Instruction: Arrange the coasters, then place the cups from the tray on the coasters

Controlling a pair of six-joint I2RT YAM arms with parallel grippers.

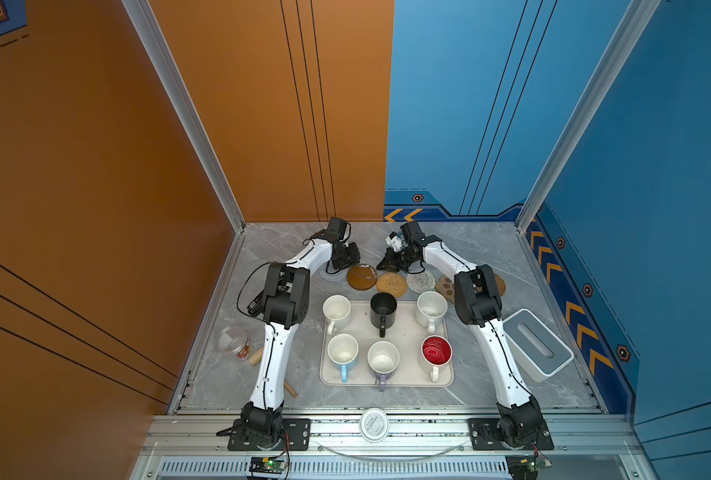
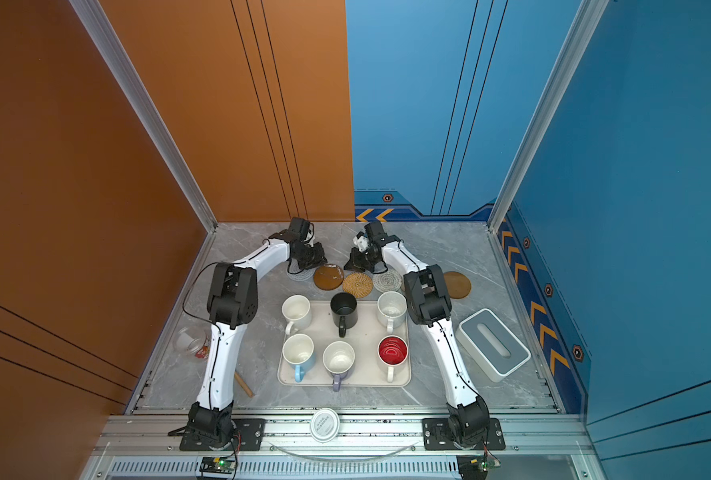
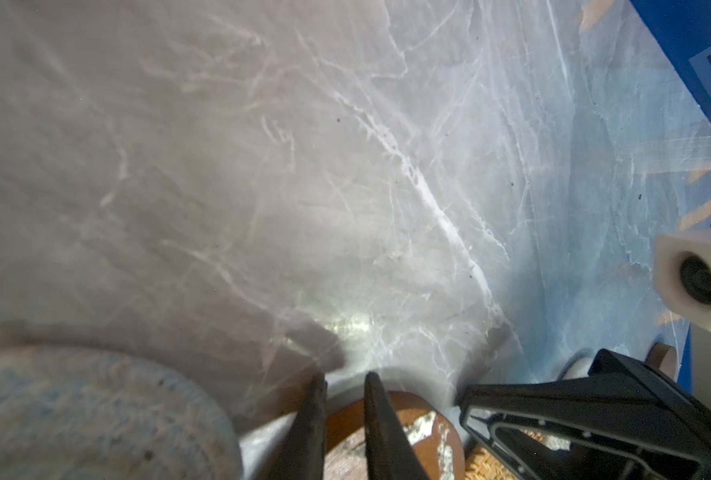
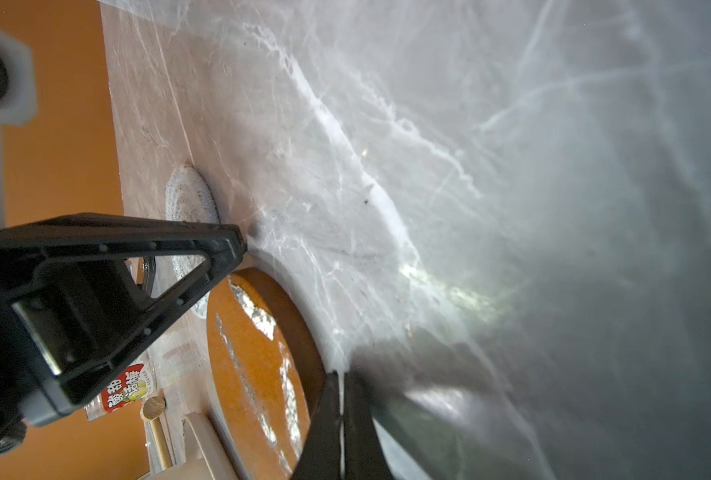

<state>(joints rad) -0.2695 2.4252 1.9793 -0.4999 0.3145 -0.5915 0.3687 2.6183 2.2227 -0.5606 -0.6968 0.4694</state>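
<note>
We see tray (image 1: pixel 408 332) carrying six cups (image 1: pixel 383 309), all apparently empty. Left gripper (image 3: pixel 343 378) jaws nearly together, right gripper (image 4: pixel 341 374) jaws pressed tight; neither pinching anything.

Grey marble-look tabletop (image 1: pixel 491 249): smooth, semi-gloss. Brown round disc coaster (image 1: pixel 362 276): glossy (patchy glare). Tan rattan round coaster (image 1: pixel 391 284): rough weave. Matte black handled mug (image 1: pixel 383 309). Cream-beige rounded tray (image 1: pixel 408 332): smooth, plastic-looking.
</note>
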